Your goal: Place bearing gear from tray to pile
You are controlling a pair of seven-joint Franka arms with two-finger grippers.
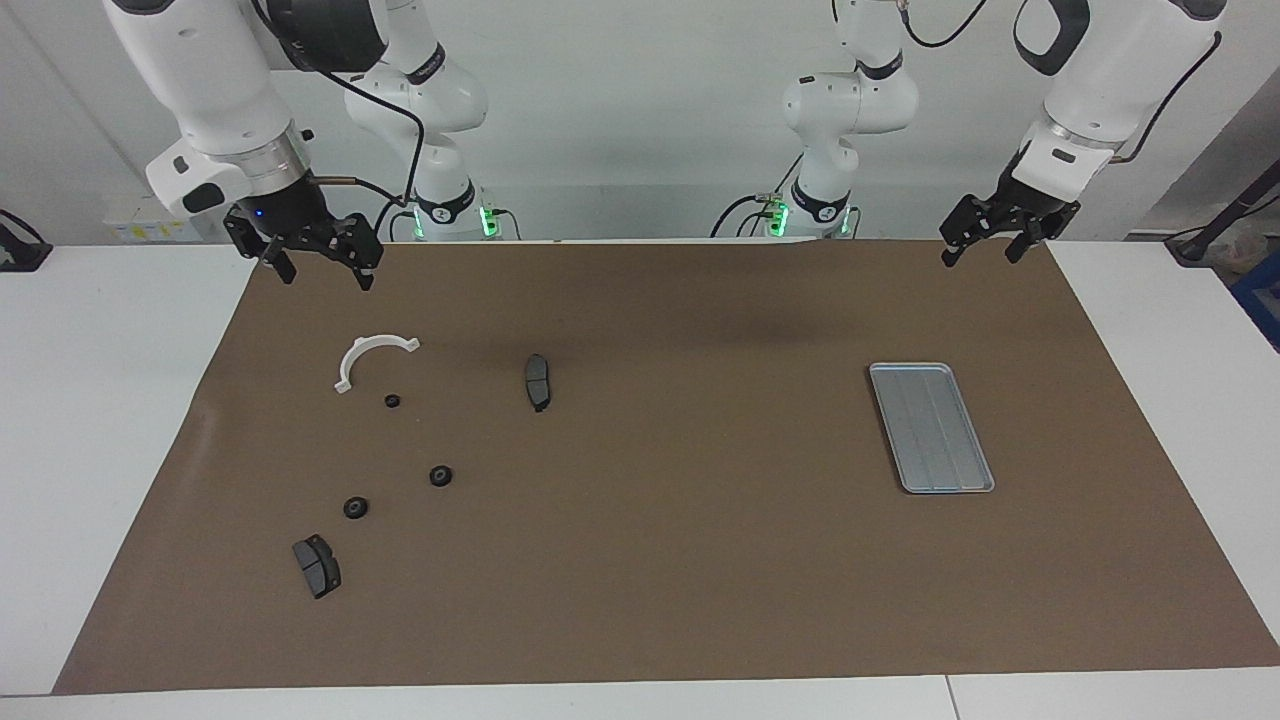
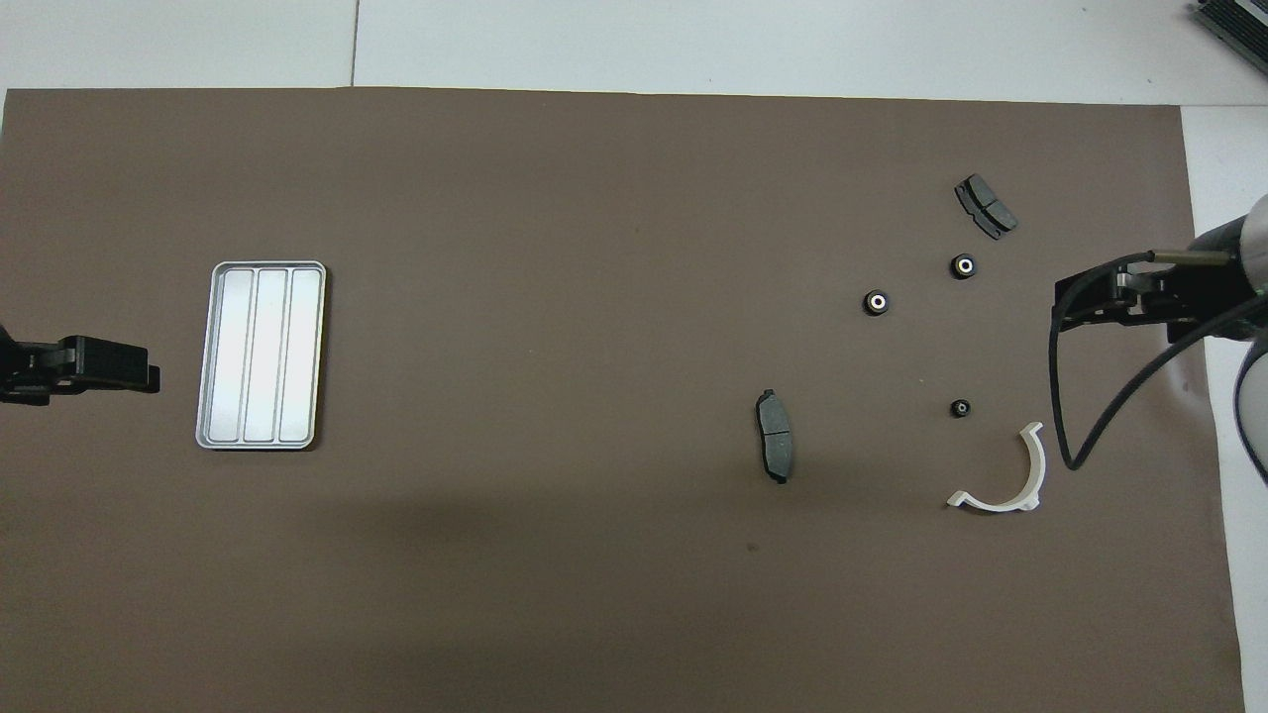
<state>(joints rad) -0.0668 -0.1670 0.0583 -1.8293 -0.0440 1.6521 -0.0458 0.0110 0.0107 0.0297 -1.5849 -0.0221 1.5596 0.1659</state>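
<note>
The silver ribbed tray (image 1: 930,428) lies toward the left arm's end of the brown mat and holds nothing; it also shows in the overhead view (image 2: 261,355). Three small black bearing gears (image 1: 393,401) (image 1: 441,476) (image 1: 356,508) lie on the mat among the pile: a white half-ring bracket (image 1: 372,358) and two dark brake pads (image 1: 538,381) (image 1: 317,565). My right gripper (image 1: 325,272) is open and empty, raised over the mat's edge beside the bracket. My left gripper (image 1: 982,253) is open and empty, raised over the mat's short edge, apart from the tray.
The brown mat (image 1: 680,560) covers most of the white table. A black cable (image 2: 1065,416) hangs from the right arm near the bracket (image 2: 1005,475). The gears also show in the overhead view (image 2: 960,407) (image 2: 876,303) (image 2: 963,265).
</note>
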